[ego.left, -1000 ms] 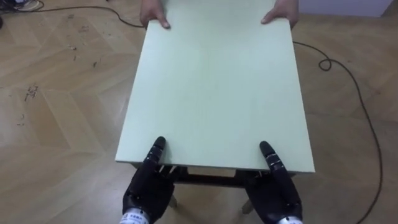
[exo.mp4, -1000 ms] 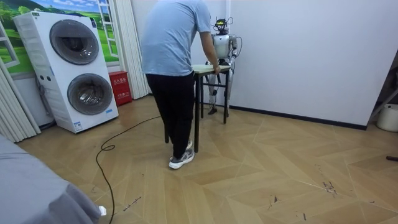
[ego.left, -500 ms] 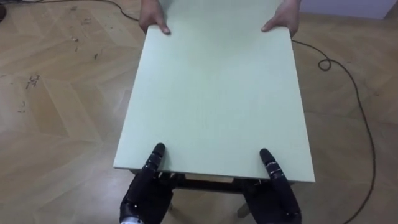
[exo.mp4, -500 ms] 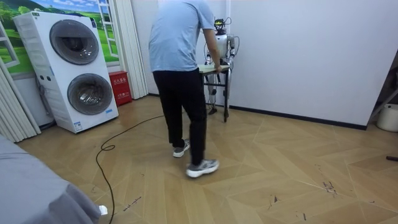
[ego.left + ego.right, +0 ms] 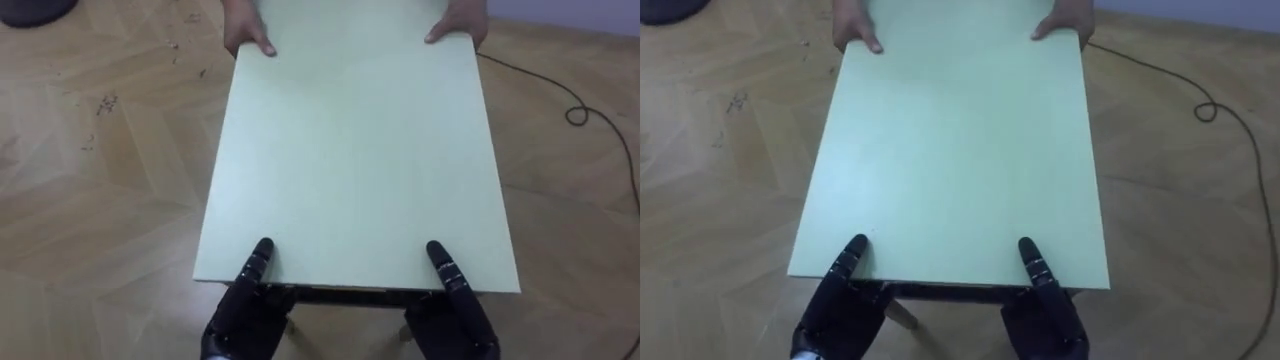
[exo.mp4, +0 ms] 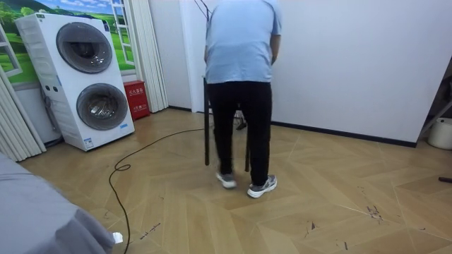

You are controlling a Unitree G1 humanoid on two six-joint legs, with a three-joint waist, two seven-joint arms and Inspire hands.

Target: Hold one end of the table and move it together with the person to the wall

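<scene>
A table with a pale green top point(image 5: 355, 150) and dark legs fills the space in front of me. My left hand point(image 5: 243, 305) and right hand point(image 5: 458, 315) hold its near edge, thumbs on top and palms beneath. A person's two hands point(image 5: 248, 35) grip the far corners. In the room view the person point(image 6: 240, 70), in a light blue shirt and black trousers, stands with their back to the camera and hides me; one dark table leg point(image 6: 206, 127) shows beside them.
A stacked washer and dryer point(image 6: 78, 77) stand at the room view's left with a red box point(image 6: 135, 99) beside them. A black cable point(image 6: 120, 183) curls over the wooden floor, and another stretch point(image 5: 590, 100) lies right of the table. A white wall is close behind.
The person has stepped towards the room view's right with the table and now covers me. The floor under the table has shifted in the eye view. Both my hands keep their hold.
</scene>
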